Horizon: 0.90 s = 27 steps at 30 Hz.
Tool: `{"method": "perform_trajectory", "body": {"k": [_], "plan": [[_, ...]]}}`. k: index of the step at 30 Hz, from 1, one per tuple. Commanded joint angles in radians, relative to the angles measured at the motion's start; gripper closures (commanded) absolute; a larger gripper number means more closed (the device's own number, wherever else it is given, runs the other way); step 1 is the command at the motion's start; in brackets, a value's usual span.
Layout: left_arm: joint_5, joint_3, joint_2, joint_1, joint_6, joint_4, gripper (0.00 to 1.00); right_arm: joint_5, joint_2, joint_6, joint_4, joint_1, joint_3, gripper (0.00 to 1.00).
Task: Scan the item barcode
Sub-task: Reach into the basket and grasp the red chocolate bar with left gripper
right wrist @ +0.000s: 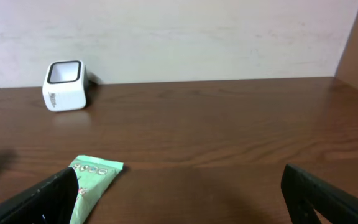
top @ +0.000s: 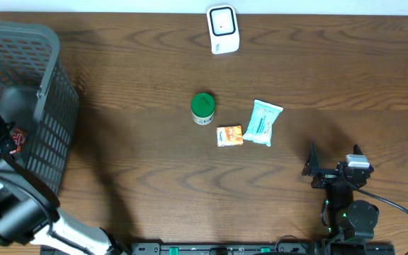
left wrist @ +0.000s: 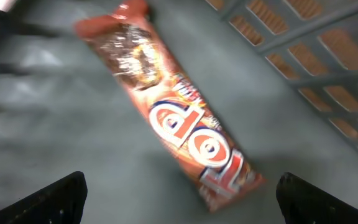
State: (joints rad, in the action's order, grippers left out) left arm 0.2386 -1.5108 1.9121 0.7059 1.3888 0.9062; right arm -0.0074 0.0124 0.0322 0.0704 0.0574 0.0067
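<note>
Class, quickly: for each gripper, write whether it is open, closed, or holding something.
Left gripper: open, holding nothing; a red snack bar lies just ahead of it.
Right gripper: open, holding nothing.

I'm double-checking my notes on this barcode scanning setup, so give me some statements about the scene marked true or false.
The left gripper hangs open over a red snack bar inside the basket. True.
The green-lidded jar lies in the basket. False: it stands on the table, near the orange packet.
The white scanner stands by the wall. True.
The right gripper holds the pale green packet. False: it is open and empty, with the packet lying on the table.
</note>
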Motion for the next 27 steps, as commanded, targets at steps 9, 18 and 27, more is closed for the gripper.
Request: {"method": "perform_trajectory", "body": {"k": [9,18,27], "plan": [[0.010,0.002,0.108,0.006,-0.015,-0.153,0.02,0.002,-0.004,-0.014,0.005,-0.009,-0.001,0.01],[0.010,0.002,0.108,0.006,-0.015,-0.206,0.02,0.002,-0.004,-0.014,0.005,-0.009,-0.001,0.01],[0.009,0.002,0.150,0.006,-0.015,-0.182,0.02,0.002,-0.003,-0.014,0.005,-0.009,-0.001,0.01]]}}
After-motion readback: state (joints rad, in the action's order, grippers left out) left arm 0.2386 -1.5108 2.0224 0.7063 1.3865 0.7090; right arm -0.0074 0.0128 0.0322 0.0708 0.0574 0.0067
